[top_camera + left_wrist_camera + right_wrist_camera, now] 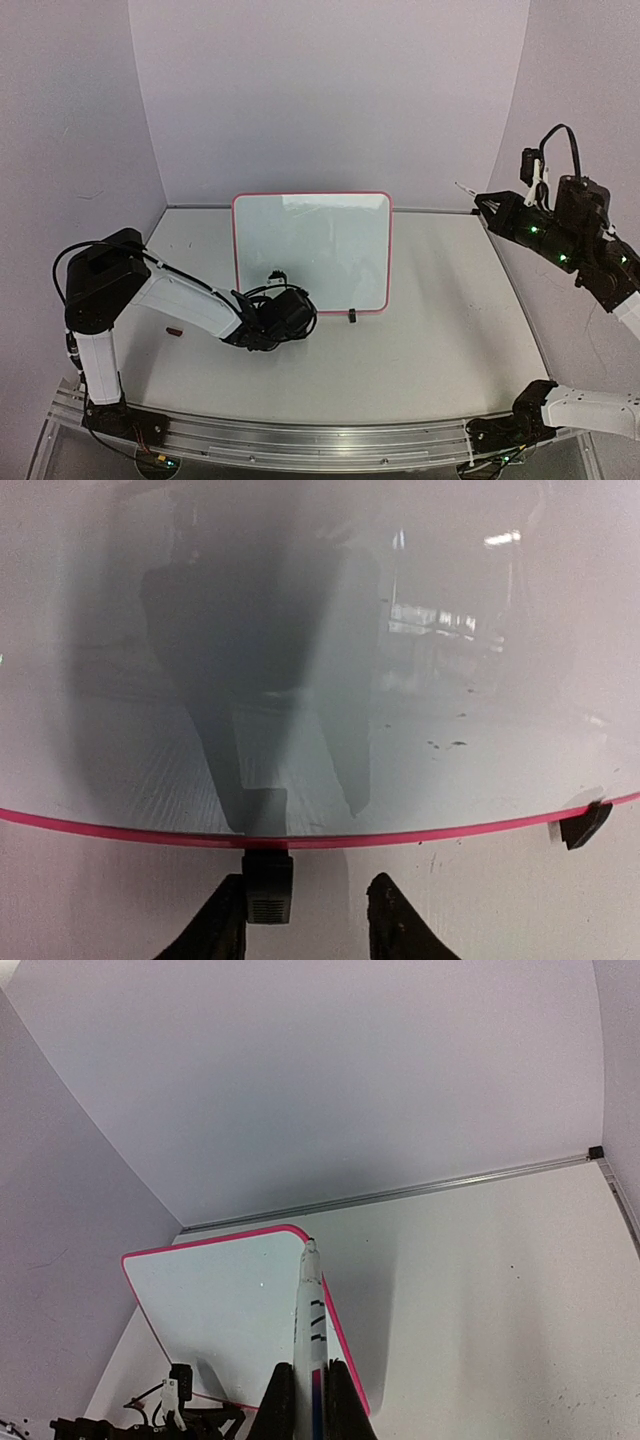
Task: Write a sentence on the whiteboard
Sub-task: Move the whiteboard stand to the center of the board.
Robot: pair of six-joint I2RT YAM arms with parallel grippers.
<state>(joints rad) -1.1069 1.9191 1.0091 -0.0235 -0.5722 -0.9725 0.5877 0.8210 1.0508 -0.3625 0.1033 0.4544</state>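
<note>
Whiteboard (pixel 312 240) propped up, long axis left-right, clips (pixel 352 316) on near edge, left fingers (pixel 215 930) parted, right fingers (pixel 280 1405) clamping marker (pixel 310 1300)

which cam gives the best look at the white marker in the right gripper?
Right wrist: the slim white marker with black markings runs up the centre, clamped between the right gripper's fingers. Top external shows only a thin pale sliver at that gripper. Left wrist shows none of it.

The whiteboard (pixel 312 240) is propped up on the counter (pixel 450 330), toward the back. At its near edge one clip (pixel 267 885) sits between the jaws of the left arm (pixel 190 300), and the other clip (pixel 583 825) is farther right. The right arm (pixel 560 240) is high on the right, well apart, with a marker (pixel 310 1305) between its jaws.
</note>
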